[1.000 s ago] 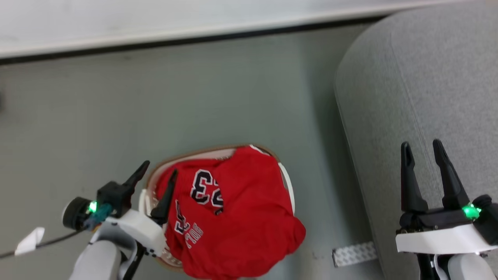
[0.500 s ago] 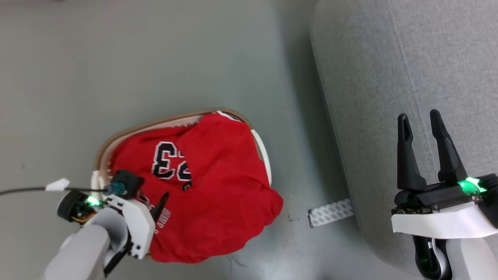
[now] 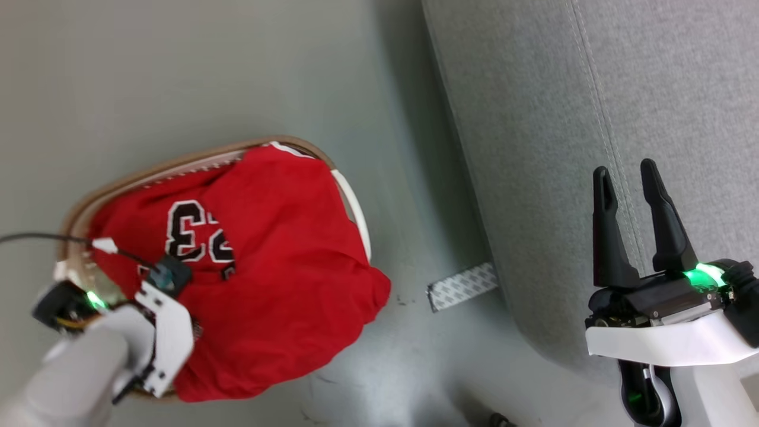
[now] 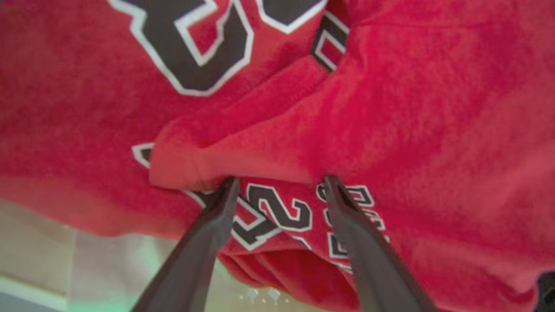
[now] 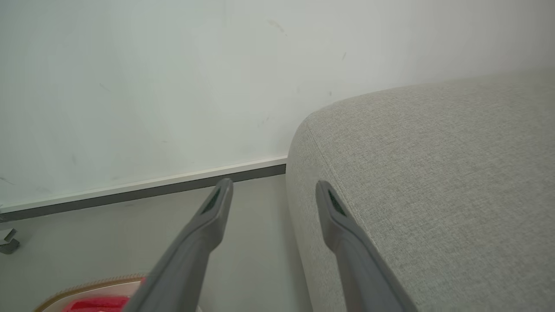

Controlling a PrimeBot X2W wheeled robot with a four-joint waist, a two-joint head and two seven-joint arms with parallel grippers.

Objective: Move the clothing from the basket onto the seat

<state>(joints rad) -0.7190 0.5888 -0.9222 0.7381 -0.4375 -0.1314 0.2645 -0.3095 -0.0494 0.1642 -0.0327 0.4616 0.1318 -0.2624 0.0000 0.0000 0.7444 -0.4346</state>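
Note:
The clothing (image 3: pixel 267 249), a red jersey with a black-and-white "23", lies heaped in the basket (image 3: pixel 178 159) on the floor and spills over its near right rim. My left wrist (image 3: pixel 166 320) hangs over the jersey's near left part, hiding its fingers from the head view. In the left wrist view my left gripper (image 4: pixel 281 182) is half open and closing, its tips touching a fold of the clothing (image 4: pixel 390 108) just above the lettering. My right gripper (image 3: pixel 624 169) stands open and empty above the grey seat (image 3: pixel 533 118). In the right wrist view that gripper (image 5: pixel 273 184) straddles the edge of the seat (image 5: pixel 433 173).
Grey floor separates the basket from the seat. A strip of patterned tape (image 3: pixel 461 287) lies on the floor by the seat's base. A black cable with a white tag (image 3: pixel 104 245) crosses the basket's left side. A wall with a baseboard (image 5: pixel 151 186) stands beyond.
The head camera has turned, shifting the whole picture. My left gripper swung from pointing forward beside the basket's rim to pointing down onto the jersey. The right gripper stays open.

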